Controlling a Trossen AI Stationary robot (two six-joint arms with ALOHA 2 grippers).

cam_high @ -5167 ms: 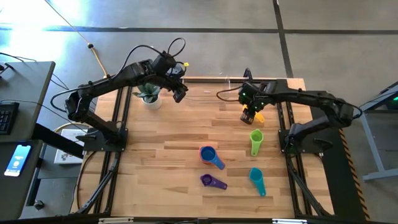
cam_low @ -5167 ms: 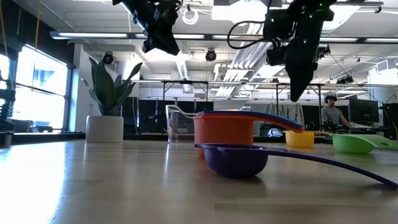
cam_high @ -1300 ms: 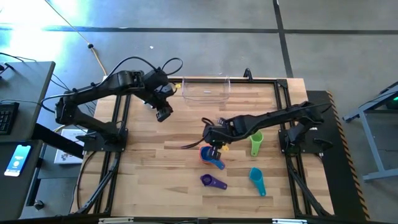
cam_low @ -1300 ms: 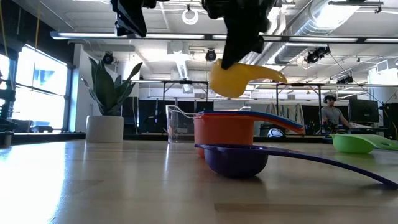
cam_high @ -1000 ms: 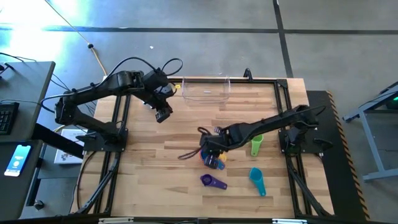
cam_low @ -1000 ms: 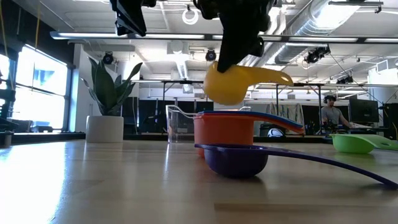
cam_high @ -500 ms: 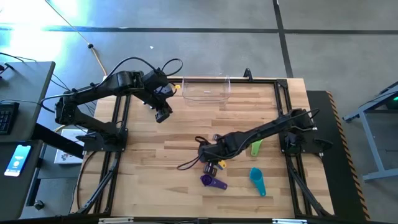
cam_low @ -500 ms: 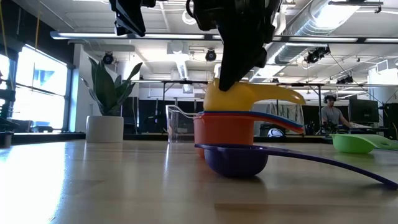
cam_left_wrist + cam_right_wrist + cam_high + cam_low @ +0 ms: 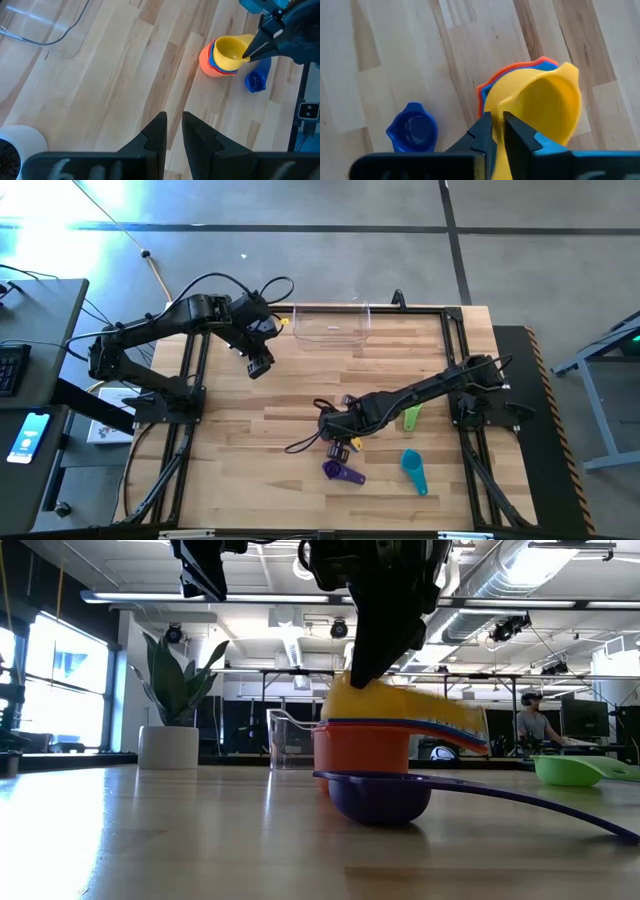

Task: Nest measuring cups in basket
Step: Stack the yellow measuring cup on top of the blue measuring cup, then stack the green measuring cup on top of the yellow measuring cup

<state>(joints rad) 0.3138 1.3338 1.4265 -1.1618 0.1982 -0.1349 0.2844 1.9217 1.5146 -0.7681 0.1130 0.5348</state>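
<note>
Surface: light butcher-block wooden table [image 9: 300, 380] with plank seams, framed by black rails. Around it grey concrete floor; a dark desk with a keyboard and a lit phone [image 9: 28, 436] sits to the left.

Room in the low view: open industrial ceiling with ducts and strip lights, bright windows on the left, benches and monitors at the back, a seated person with headphones [image 9: 532, 720] far right.

Right gripper [image 9: 496, 131] is low over the table centre, fingers pinched nearly together on the rim of the yellow round plastic measuring cup [image 9: 542, 107]. That cup sits tilted in the stack: orange plastic cup [image 9: 360, 752] at the bottom, with blue and red rims just showing between them. Stack rests on the wood, not in the bin.

Purple plastic cup [image 9: 380, 797] lies on the table just in front of the stack, handle running off right. Green plastic cup [image 9: 411, 416] and teal plastic cup [image 9: 412, 468] lie apart, on the right side.

Clear rectangular plastic basket [image 9: 331, 327] stands at the far edge, well apart from the stack.

Left gripper [image 9: 169, 134] hangs above the table's left-far part, fingers a narrow gap apart, grasping nothing. White plant pot [image 9: 168, 747] with a green leafy plant stands at the far left corner.
</note>
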